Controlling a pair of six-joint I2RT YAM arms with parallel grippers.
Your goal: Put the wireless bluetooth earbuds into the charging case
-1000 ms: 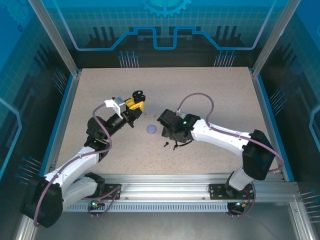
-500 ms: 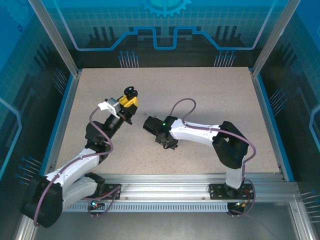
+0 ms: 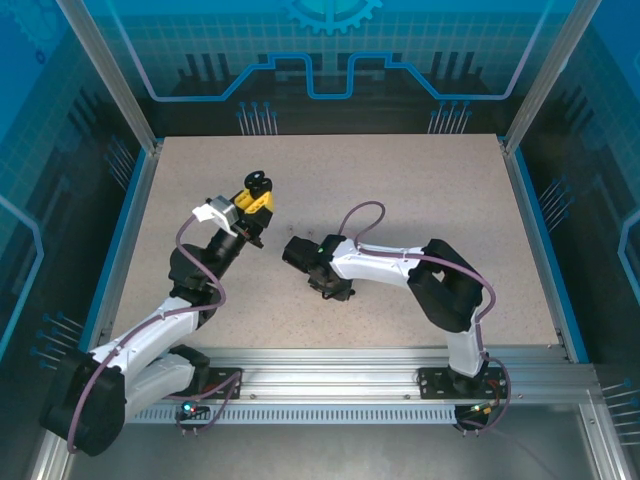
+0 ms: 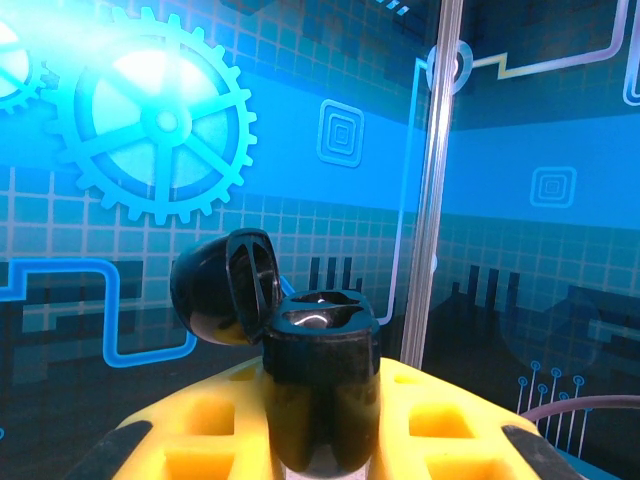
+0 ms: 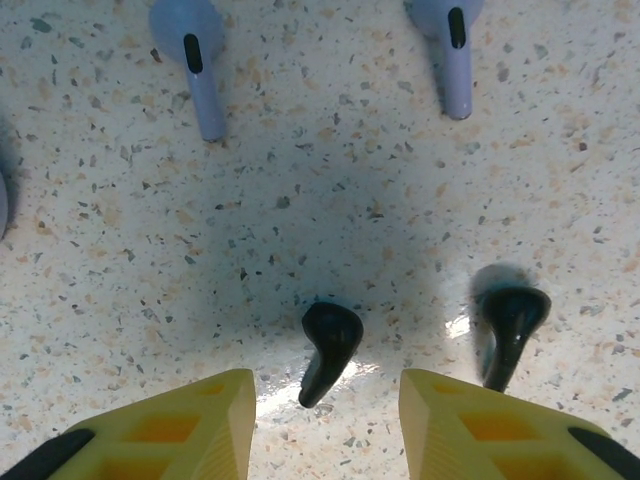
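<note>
Black earbud [image 5: 328, 352] lying flat, stem toward spread right gripper [image 5: 327, 402], left gripper [image 4: 320, 440] pinching upright open-lidded case [image 4: 320, 370]

Right wrist view: left purple earbud [image 5: 195, 60] and right purple earbud [image 5: 450, 50], heads cut by top edge. At left edge, pale rounded shape [image 5: 3, 205], mostly cut off, unidentifiable. Blurred head on right-hand black earbud [image 5: 508, 320]. Fingers of right gripper [image 5: 325, 395] cut by bottom edge. Left wrist view: charging case [image 4: 320, 400] bottom in view; glare inside, contents unclear.

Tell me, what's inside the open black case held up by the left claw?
The glossy black charging case shows a shiny dark hollow; its rim hides anything deeper.
</note>
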